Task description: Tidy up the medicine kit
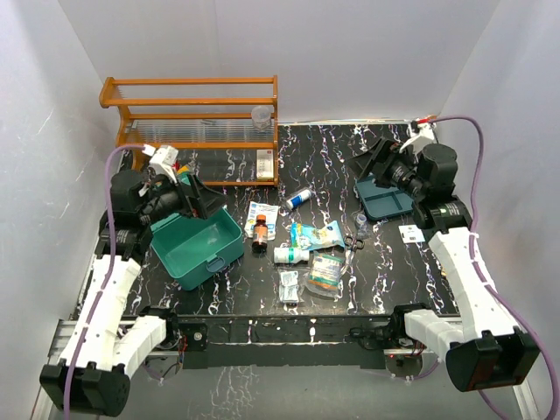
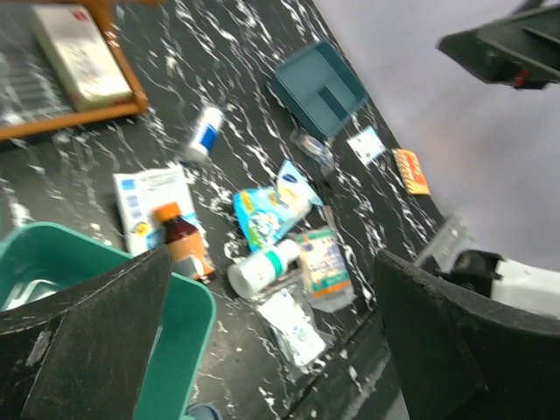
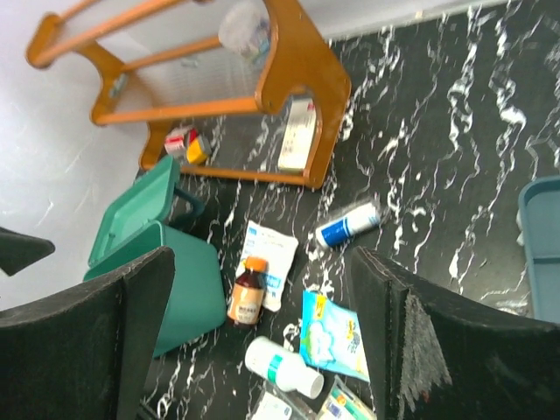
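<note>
The left gripper (image 1: 198, 199) hangs with its jaws spread wide and nothing between them, just over the far rim of the medicine kit (image 1: 198, 247). The kit sits open at the near-left of the table (image 1: 332, 153), one corner near the front edge. In the left wrist view the kit's rim passes under one finger (image 2: 87, 341). Ahead, in the gap between the jaws, a brown bottle (image 2: 184, 245), a white bottle (image 2: 260, 269) and several packets lie crowded together, with little bare surface among them. The right gripper (image 1: 374, 162) is likewise released and empty, above the far-left corner of the flat teal tray (image 1: 389, 199). Ahead of its jaws lies a blue-and-white tube (image 3: 348, 224), with bare table beyond it and toward the tray side. The wooden rack (image 3: 289, 96) closes off the far edge on the other side.
</note>
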Robot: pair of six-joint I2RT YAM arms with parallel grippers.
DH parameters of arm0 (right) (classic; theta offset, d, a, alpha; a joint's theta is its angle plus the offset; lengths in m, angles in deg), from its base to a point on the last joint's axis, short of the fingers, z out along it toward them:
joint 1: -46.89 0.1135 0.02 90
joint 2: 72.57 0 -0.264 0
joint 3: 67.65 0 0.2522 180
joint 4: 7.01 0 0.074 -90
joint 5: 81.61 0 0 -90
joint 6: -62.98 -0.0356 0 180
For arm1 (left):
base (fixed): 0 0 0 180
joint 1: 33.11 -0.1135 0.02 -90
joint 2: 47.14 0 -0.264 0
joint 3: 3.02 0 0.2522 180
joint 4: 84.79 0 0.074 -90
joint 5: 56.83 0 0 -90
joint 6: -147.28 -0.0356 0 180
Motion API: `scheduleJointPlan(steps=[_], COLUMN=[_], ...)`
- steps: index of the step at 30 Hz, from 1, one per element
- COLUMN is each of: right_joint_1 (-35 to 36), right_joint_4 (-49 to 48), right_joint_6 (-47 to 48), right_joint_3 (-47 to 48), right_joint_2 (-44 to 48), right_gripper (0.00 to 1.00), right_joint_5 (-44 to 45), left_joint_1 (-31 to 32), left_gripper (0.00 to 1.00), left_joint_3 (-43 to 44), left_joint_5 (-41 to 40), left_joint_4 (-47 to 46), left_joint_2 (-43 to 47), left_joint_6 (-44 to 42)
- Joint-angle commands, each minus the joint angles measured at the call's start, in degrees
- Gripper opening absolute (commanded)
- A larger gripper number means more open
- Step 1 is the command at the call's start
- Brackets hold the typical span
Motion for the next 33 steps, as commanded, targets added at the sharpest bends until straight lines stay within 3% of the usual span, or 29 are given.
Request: scheduleJointPlan(steps=[1,7,12,17,26,33], right_joint_1=[1.66,4.61,6.59,6.80,6.88,6.89], right_joint_4=[-3.57,-3.91,-4.41,-4.24,-3.28,-3.76], right_joint_6=[-0.28,-1.78,-4.98,-9.33,-11.62,-11.97], right_joint_3=[-1.54,-4.15,-5.85,-8.19,-10.08,-10.71], right_joint_2=[-2.89,-7.93,-11.44,-13.58,-14.94,-15.41], right_gripper=[0.78,0.72,0.68,0.62,0.58,0.56], right_joint_5=[-4.91,-4.23,0.00,3.77,5.57,7.11], left_joint_1=[2.42,12.65,24.76,32.25,36.17,37.02], left_gripper=[0.96,0.88,0.77,0.73,0.68,0.60], left_joint_3=[-2.87,-3.71,3.92,12.10,20.21,32.87], left_joint_5=[9.40,-0.82,-25.01,-45.79,-54.18,-60.36], left_joint_4=[-8.47,-10.86,-2.40,8.27,18.55,29.24], left_joint_2=[-1.59,-6.91,-16.73,-26.99,-41.97,-55.85], left_joint_6=[4.74,7.83,8.52,11.45,19.89,22.94])
